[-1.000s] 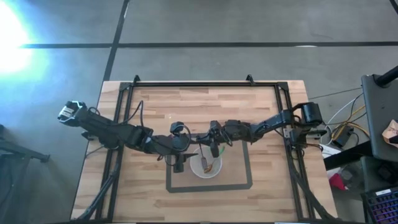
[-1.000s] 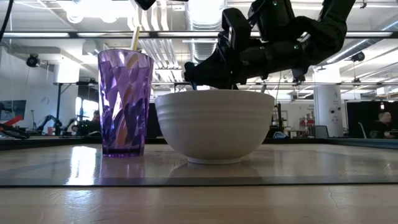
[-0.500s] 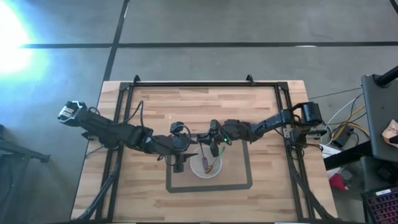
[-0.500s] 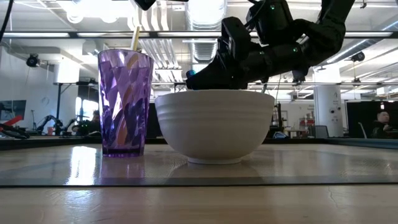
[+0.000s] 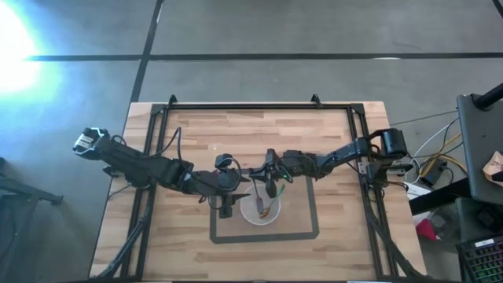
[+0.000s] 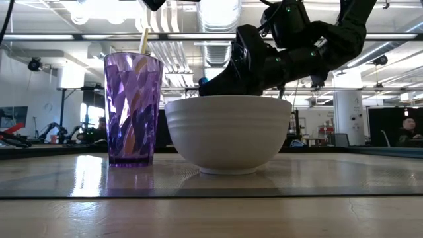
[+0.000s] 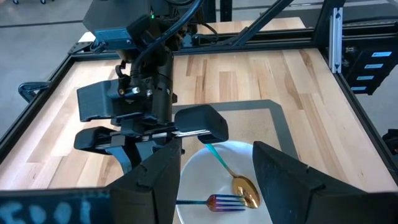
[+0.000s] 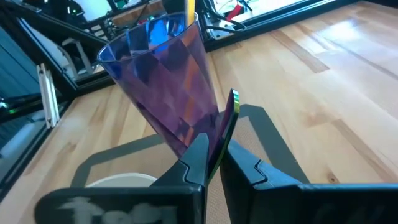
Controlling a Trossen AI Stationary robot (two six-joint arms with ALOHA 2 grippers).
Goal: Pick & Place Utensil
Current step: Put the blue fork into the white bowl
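Observation:
A white bowl (image 6: 228, 132) stands in the taped rectangle (image 5: 310, 212), with a purple faceted cup (image 6: 132, 109) left of it. A yellowish handle (image 8: 190, 9) sticks up out of the cup. In the bowl lie an iridescent fork (image 7: 214, 201) and the gold bowl end of a spoon (image 7: 244, 190). My right gripper (image 5: 269, 187) hangs over the bowl's far rim, shut on the fork's handle. My left gripper (image 7: 216, 155) is open, its fingers wide apart, above the cup and the bowl's left side, touching nothing. My right gripper pinches the fork's thin handle (image 8: 231, 118) between its two fingers, a little short of the free end, whose tip (image 8: 234, 96) sticks out past them. The fingers slant down from the far right. The spoon slopes down, its bowl end (image 7: 244, 190) low beside the fork.
Black frame rails (image 5: 244, 104) run along the table's far edge and both sides. Bare wood lies beyond the taped rectangle toward the far edge (image 7: 249, 74). The two arms meet closely over the cup and bowl (image 5: 261, 208).
My right gripper has tipped a little over the bowl, staying shut on the fork's handle. Bowl and cup have kept their places.

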